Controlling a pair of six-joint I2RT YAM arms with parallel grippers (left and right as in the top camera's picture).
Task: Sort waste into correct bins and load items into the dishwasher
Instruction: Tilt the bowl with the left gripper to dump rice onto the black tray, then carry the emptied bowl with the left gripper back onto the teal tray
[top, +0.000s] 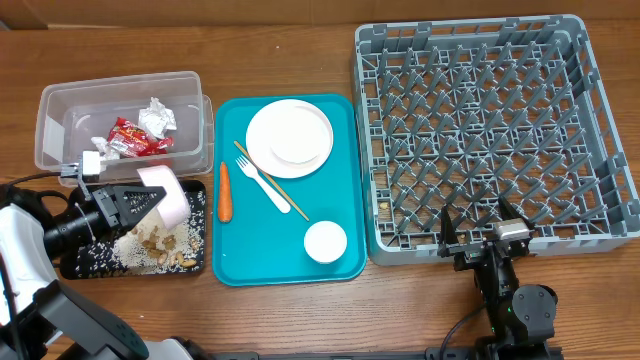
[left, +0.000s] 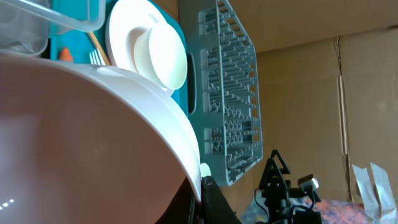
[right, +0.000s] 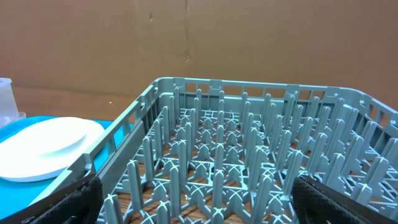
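Observation:
My left gripper is shut on the rim of a pale-pink bowl, tipped on its side over the black tray. Rice and nut scraps lie heaped on that tray. In the left wrist view the bowl fills the lower left of the frame, its rim pinched by the left gripper. The clear tub holds a red wrapper and a paper wad. My right gripper stands open at the near edge of the grey dish rack, holding nothing; pegs fill its view.
The teal tray between the bins and the rack carries an orange carrot, a white plate, a white fork, a wooden chopstick and a small white cup.

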